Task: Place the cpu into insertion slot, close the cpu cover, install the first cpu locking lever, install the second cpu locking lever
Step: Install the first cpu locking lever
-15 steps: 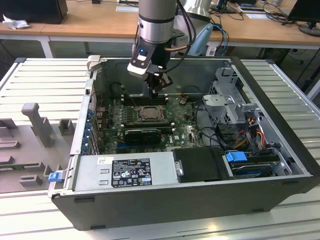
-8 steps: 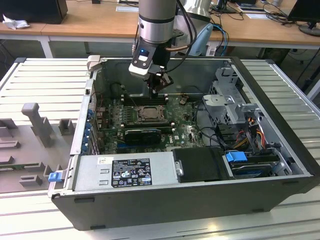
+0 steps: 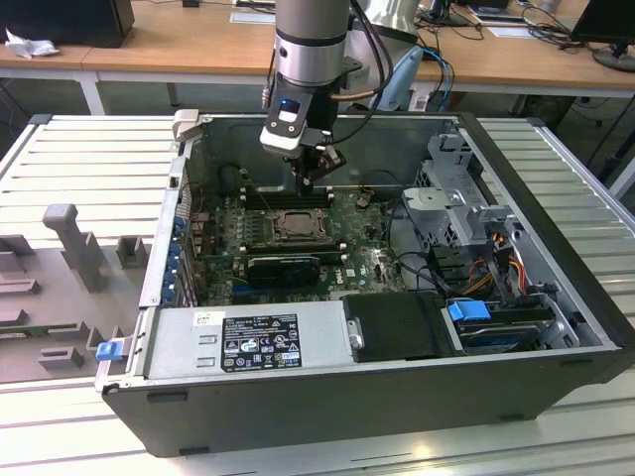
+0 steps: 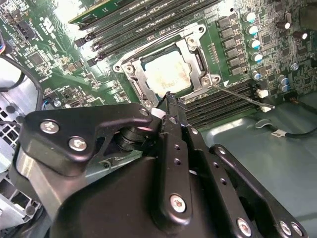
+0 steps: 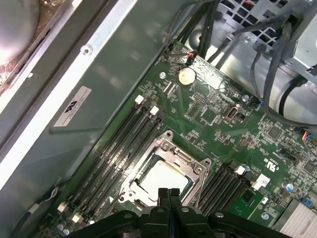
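Slatted metal bench (image 3: 89, 149) carries the open computer case (image 3: 327, 407), sat mid-bench. A grey moulded fixture (image 3: 60, 297) lies just beside it, on the exterior view's left.

I take the insertion slot (image 3: 296, 226) as my mark. The cpu (image 4: 167, 72) lies in it, and the cpu cover (image 4: 134, 77) lies flat on it, framing the chip. Memory slots (image 5: 124, 146) run along two opposite sides of it. In the exterior view the gripper (image 3: 316, 178) hangs just above and behind the slot. The power supply (image 3: 248, 342) sits in front of it and the drive cage (image 3: 451, 198) on the exterior view's right of it, all inside the case (image 3: 347, 416).
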Controlling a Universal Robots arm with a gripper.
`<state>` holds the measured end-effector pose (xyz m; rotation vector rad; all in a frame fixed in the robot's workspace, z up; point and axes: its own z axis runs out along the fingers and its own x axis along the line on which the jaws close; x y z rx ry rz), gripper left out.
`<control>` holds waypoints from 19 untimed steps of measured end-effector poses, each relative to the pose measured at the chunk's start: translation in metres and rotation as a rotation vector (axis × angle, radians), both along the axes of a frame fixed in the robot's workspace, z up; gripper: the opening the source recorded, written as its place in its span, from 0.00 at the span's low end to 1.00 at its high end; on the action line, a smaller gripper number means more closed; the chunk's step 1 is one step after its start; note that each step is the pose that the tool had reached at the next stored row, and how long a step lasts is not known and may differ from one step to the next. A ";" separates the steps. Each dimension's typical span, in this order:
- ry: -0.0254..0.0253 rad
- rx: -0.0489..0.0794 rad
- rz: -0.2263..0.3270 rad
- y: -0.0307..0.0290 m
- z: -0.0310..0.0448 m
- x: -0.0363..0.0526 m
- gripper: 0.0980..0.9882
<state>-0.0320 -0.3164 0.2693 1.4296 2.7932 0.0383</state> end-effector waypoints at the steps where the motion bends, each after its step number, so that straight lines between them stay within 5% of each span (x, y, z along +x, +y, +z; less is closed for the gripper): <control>1: 0.0000 0.000 0.007 0.0000 0.0000 0.0000 0.01; 11: 0.0000 0.000 0.144 0.0000 0.0000 0.0000 0.01; 19: 0.0000 0.000 0.373 0.0000 0.0000 0.0000 0.01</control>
